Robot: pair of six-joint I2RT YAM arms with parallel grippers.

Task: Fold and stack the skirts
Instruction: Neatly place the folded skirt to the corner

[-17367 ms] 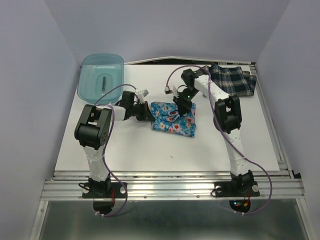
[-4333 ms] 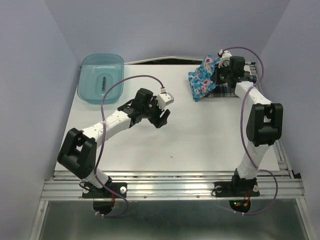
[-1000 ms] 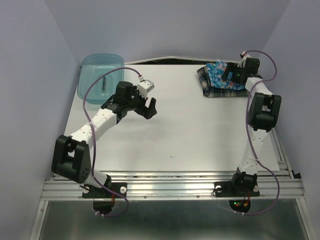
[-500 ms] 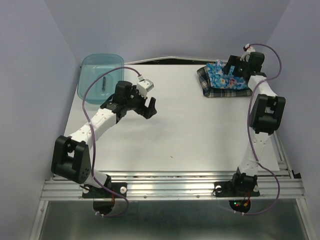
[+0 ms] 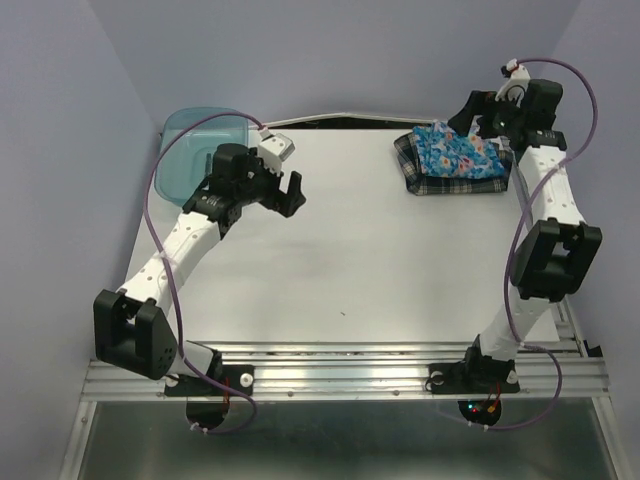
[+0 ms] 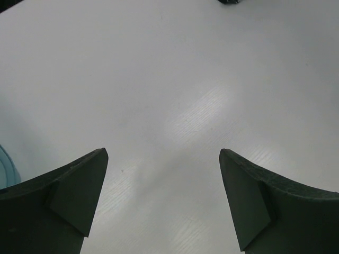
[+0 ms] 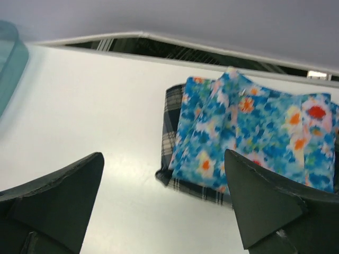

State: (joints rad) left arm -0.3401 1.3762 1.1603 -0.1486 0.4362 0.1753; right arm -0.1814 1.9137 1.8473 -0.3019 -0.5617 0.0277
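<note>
The bright blue flowered skirt [image 5: 455,151] lies folded on top of the navy-and-white plaid skirt [image 5: 450,183] at the table's far right. The right wrist view shows the flowered skirt [image 7: 254,132] covering most of the plaid skirt [image 7: 172,114], whose edge sticks out at the left and front. My right gripper [image 5: 474,116] [image 7: 164,154] hangs open above and just behind the stack, holding nothing. Over bare table at the far left, beside the bin, my left gripper [image 5: 288,195] [image 6: 163,152] is open and empty.
A translucent teal plastic bin [image 5: 190,158] stands at the far left corner, partly behind the left arm; its edge shows in both wrist views [image 7: 8,53] [image 6: 4,166]. The white table [image 5: 380,260] ends at a metal rail in front.
My right gripper has risen and drawn back off the stacked skirts, the flowered one now moved onto the plaid one. The left arm has risen.
</note>
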